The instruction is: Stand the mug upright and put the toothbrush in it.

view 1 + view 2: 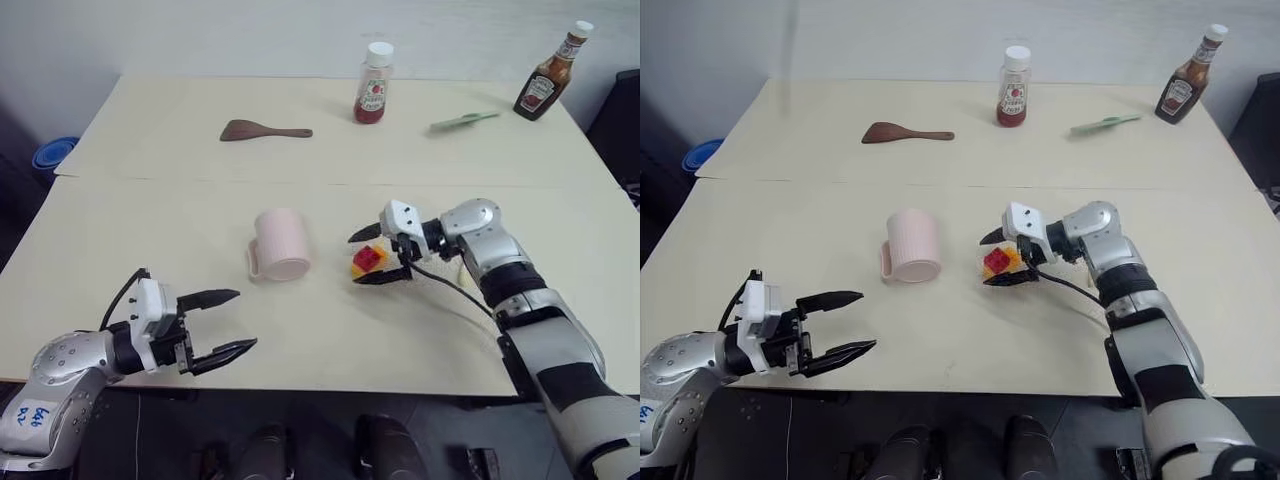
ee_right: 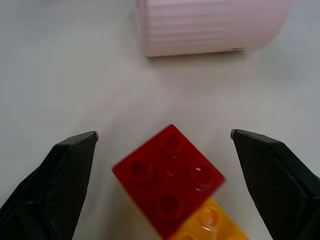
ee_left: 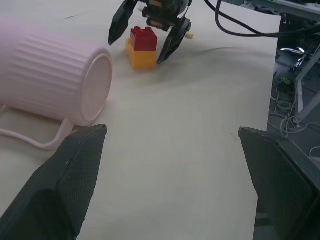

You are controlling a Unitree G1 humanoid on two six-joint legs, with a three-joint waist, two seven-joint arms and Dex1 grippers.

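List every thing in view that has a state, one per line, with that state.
mug: lying on its side
left gripper: open, empty
right gripper: open, straddling the toy bricks
toy bricks: red stacked on yellow, not gripped
ketchup bottle: upright, capped
brown sauce bottle: upright, capped

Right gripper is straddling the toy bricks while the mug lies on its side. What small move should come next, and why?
Probably close the open right gripper on the red and yellow bricks, which already sit between its fingers.
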